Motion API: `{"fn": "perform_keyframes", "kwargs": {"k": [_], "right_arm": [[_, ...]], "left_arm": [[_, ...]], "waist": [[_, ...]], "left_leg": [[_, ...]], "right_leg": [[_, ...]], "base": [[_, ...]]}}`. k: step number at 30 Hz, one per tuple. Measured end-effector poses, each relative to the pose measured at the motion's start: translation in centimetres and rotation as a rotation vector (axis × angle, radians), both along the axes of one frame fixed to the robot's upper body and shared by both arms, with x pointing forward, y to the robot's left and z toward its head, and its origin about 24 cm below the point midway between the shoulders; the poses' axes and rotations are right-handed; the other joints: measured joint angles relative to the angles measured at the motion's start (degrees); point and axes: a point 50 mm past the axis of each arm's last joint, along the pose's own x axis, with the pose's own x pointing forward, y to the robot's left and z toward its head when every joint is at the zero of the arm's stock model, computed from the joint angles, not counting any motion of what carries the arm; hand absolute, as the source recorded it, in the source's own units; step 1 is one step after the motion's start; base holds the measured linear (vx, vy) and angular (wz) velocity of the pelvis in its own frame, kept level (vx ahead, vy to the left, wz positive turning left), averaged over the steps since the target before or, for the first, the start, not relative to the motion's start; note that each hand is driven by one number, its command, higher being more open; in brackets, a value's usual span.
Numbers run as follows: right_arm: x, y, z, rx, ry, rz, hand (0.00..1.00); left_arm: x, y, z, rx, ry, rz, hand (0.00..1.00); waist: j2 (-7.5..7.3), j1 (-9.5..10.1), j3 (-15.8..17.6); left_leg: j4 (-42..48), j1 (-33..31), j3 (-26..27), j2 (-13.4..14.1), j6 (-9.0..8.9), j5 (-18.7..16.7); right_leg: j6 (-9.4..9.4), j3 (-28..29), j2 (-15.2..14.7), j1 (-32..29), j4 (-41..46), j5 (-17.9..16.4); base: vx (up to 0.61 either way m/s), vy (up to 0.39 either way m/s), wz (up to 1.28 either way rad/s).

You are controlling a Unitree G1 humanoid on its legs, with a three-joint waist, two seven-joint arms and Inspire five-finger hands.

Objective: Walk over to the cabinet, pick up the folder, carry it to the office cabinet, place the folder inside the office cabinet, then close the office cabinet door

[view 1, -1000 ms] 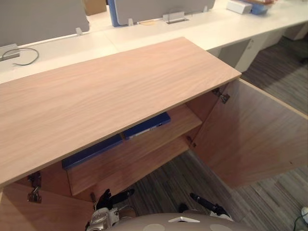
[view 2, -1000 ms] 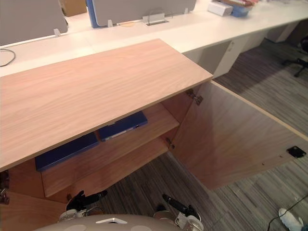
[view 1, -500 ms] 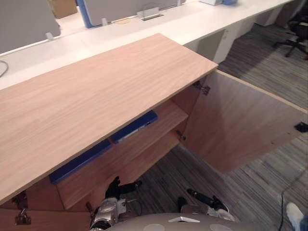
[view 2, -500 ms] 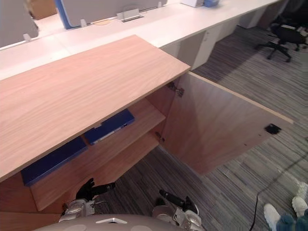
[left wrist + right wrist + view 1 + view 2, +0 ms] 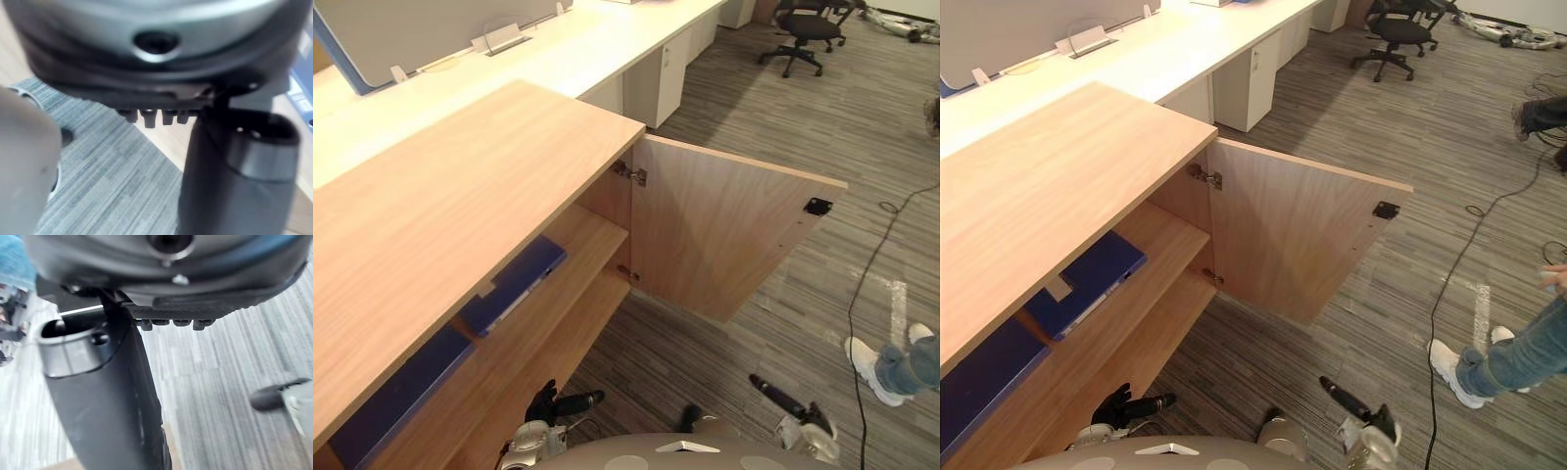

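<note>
A blue folder [image 5: 514, 284] lies flat on the upper shelf inside the wooden office cabinet [image 5: 440, 196]. A second blue folder [image 5: 391, 397] lies further left on the same shelf. The cabinet door [image 5: 715, 235] stands wide open to the right, with a black catch near its outer edge. My left hand [image 5: 558, 403] hangs low in front of the lower shelf, fingers straight, holding nothing. Over the carpet, right of the cabinet opening, my right hand [image 5: 783, 401] is open and empty too. Its thumb [image 5: 107, 396] stands out over the carpet in the right wrist view.
A long white desk [image 5: 558, 59] runs behind the cabinet, with a drawer unit [image 5: 656, 83] under it. A black office chair [image 5: 803, 24] stands at the far right. A person's jeans leg and white shoes [image 5: 1489, 357] are on the striped carpet to the right.
The whole picture has swung to the right, so the camera has moved. The folders and the open door stand as before. Both hands stay low and empty.
</note>
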Motion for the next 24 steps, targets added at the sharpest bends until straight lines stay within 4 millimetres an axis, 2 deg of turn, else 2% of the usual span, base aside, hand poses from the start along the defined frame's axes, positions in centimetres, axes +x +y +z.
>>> {"fn": "perform_keyframes", "kwargs": {"k": [2,4,7,11,14,16,19,21,23,24], "right_arm": [[0.4,-0.9,0.5,-0.028,-0.019,-0.015,1.0],[1.2,-0.9,0.7,-0.03,-0.037,-0.01,1.0],[1.9,-1.3,1.4,-0.056,-0.074,-0.003,1.0],[3.8,-2.6,3.3,-0.124,-0.159,0.014,1.0],[6.0,-5.0,6.0,-0.219,-0.234,0.036,1.0],[8.1,-7.2,8.9,-0.315,-0.309,0.056,1.0],[10.1,-9.2,12.1,-0.41,-0.376,0.079,1.0],[11.7,-9.9,14.2,-0.468,-0.415,0.119,1.0],[14.1,-10.1,16.9,-0.524,-0.47,0.176,1.0],[14.6,-10.1,17.5,-0.538,-0.481,0.194,1.0]], "left_arm": [[0.0,0.1,0.0,0.008,0.0,-0.002,1.0],[-0.1,0.6,0.1,0.023,0.001,0.014,1.0],[-0.3,0.8,0.1,0.021,0.001,0.035,1.0],[-0.6,1.1,0.1,0.021,-0.001,0.059,1.0],[-0.8,1.3,0.1,0.025,0.001,0.053,1.0],[-1.2,1.6,0.2,0.034,0.002,0.055,1.0],[-1.7,2.5,0.2,0.052,0.014,0.051,1.0],[-2.4,2.9,0.2,0.063,0.031,0.052,1.0],[-3.4,3.1,0.1,0.068,0.054,0.055,1.0],[-3.6,3.1,0.0,0.067,0.06,0.054,1.0]], "waist": [[0.35,-0.02,-0.39],[-0.48,-0.02,-0.63],[-0.57,-0.22,-0.88],[-0.27,-0.32,-1.15],[-0.17,-0.53,-1.26],[-0.06,-1.3,-1.33],[-0.06,-1.39,-1.33],[-0.06,-1.38,-1.33],[0.1,-1.37,-1.26],[0.16,-1.32,-1.24]], "left_leg": [[0.0,-0.03,-0.03,0.27,-0.17,0.28],[0.44,0.09,-1.11,0.32,-0.11,0.46],[0.56,0.48,-1.92,-0.06,-0.12,0.46],[0.56,0.63,-2.0,-0.4,-0.12,0.45],[0.55,1.56,-2.57,-0.97,-0.12,0.43],[0.43,1.54,-3.83,-1.45,-0.21,0.14],[0.42,1.52,-4.45,-1.48,-0.37,-0.34],[0.37,1.38,-4.85,-1.54,-0.35,-0.41],[0.22,1.21,-5.2,-1.65,-0.35,-0.41],[0.19,1.2,-5.29,-1.67,-0.34,-0.41]], "right_leg": [[0.29,0.07,1.04,1.31,-3.66,2.11],[0.38,0.54,2.39,4.23,-10.12,5.46],[0.76,0.68,2.8,6.86,-14.68,7.47],[0.77,1.45,2.79,7.21,-15.77,7.9],[0.82,1.78,2.31,8.14,-15.85,7.93],[1.13,1.79,1.87,8.16,-15.93,8.14],[1.41,1.83,1.85,8.12,-15.98,8.35],[1.35,1.88,1.82,7.9,-16.0,8.57],[1.25,1.94,1.76,7.59,-16.04,8.89],[1.24,1.92,1.74,7.59,-16.07,8.95]], "base": [[0.06,0.03,-0.14],[0.05,0.019,-0.19],[0.03,0.029,-0.04],[0.01,0.022,-0.06],[-0.03,0.026,-0.03],[-0.05,0.038,0.05],[-0.07,0.011,0.0],[-0.08,-0.018,-0.01],[-0.09,-0.026,-0.01],[-0.1,-0.026,0.03]]}}
